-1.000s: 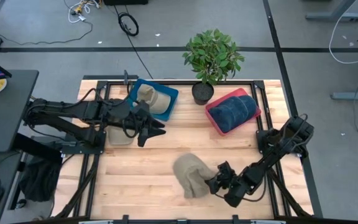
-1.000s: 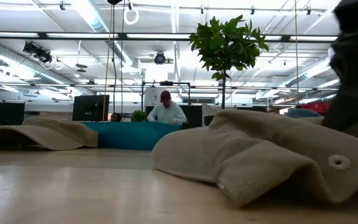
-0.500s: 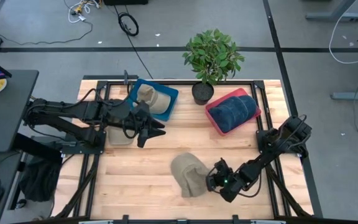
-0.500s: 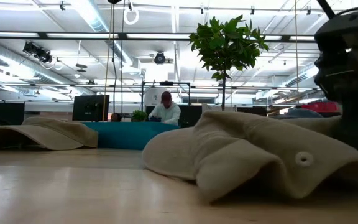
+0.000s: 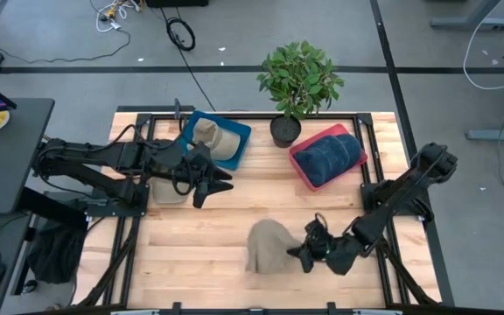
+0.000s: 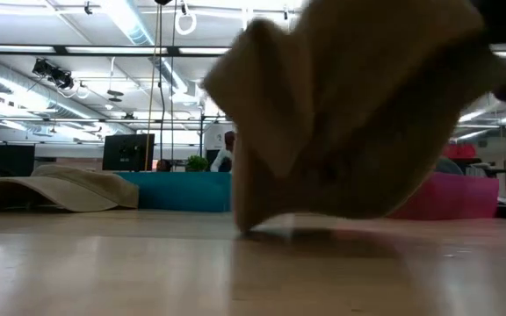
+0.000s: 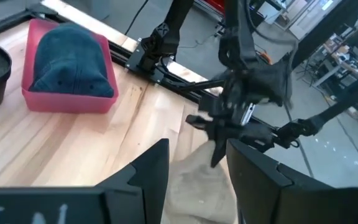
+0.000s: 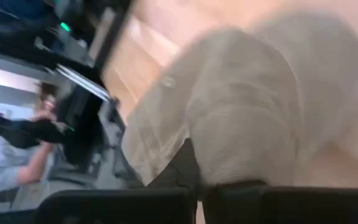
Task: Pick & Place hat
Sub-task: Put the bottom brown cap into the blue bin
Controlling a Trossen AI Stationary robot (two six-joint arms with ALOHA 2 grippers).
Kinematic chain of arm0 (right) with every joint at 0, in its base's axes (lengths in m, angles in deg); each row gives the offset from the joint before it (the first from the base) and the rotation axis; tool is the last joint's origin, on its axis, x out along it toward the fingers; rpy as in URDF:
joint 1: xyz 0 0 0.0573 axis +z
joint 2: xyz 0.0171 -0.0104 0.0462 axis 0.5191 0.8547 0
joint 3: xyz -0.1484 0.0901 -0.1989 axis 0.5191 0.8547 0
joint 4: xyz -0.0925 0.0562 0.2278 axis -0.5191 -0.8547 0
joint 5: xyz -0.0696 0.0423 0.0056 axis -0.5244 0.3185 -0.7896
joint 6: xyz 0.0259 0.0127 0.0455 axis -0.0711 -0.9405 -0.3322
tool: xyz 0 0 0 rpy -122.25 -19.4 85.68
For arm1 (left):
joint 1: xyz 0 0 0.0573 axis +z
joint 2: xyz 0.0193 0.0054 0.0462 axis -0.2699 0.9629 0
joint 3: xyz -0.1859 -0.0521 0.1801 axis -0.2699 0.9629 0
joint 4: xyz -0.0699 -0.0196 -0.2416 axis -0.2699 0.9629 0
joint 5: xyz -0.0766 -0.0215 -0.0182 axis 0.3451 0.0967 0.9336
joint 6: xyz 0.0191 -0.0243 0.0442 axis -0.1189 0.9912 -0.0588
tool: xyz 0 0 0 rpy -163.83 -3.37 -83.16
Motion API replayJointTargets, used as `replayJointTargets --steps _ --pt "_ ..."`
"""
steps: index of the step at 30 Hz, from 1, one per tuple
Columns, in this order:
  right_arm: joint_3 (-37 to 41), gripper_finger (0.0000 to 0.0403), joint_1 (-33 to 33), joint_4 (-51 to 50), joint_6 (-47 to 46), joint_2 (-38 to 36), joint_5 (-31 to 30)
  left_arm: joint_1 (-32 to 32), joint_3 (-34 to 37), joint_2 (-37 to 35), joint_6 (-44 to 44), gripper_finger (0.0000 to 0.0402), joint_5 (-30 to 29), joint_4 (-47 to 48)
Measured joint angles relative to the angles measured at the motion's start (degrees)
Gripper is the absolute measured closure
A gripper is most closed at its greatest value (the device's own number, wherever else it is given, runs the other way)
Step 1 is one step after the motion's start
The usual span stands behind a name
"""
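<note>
A tan hat [image 5: 269, 245] is near the table's front middle, and my right gripper [image 5: 301, 252] is shut on its right side. In the low view the hat [image 6: 350, 114] hangs raised and crumpled; its lower edge [image 6: 246, 225] is at or just above the table. It fills the right wrist view [image 8: 253, 106]. My left gripper [image 5: 224, 180] hovers open at the back left, next to the blue tray [image 5: 240, 154]; its fingers frame the left wrist view [image 7: 196, 177]. My right gripper pinches the hat's right-hand edge [image 8: 185, 158] between its two fingers, coming slanted down from the table's right side. The cloth bunches into folds at the fingers; how many layers, I cannot tell. The hat tilts up on that side, its left part hanging low.
A second tan hat [image 5: 217, 140] lies in the blue tray, and another [image 5: 168, 191] lies on the table under the left arm. A denim hat [image 5: 331, 156] fills the red tray [image 5: 301, 168]. A potted plant [image 5: 297, 83] stands at the back middle.
My right gripper has shut on the hat's right edge and gone up with it. The hat, which lay flat, has slid a little toward the table's left edge, then risen and bunched up on its right side.
</note>
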Motion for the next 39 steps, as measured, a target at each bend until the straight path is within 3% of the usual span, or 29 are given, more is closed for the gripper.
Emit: replayJointTargets --steps 14,21,31,39 --pt "-0.02 0.0403 -7.25 4.91 19.13 -14.20 -9.46 -0.02 -0.04 0.00 -3.50 0.0236 -2.01 -4.10" --pt "-0.02 0.0403 -10.46 10.79 25.52 -14.76 -13.18 0.00 -0.04 0.00 3.59 0.0236 -5.00 -5.31" --pt "-0.04 0.0403 -15.78 19.35 37.63 -14.76 -16.08 -4.22 -0.04 0.57 27.95 0.0236 -15.50 -8.06" --pt "-0.13 0.0403 -16.70 31.17 53.14 -14.76 -22.42 -8.56 -0.09 3.09 52.03 0.0236 -21.61 -9.89"
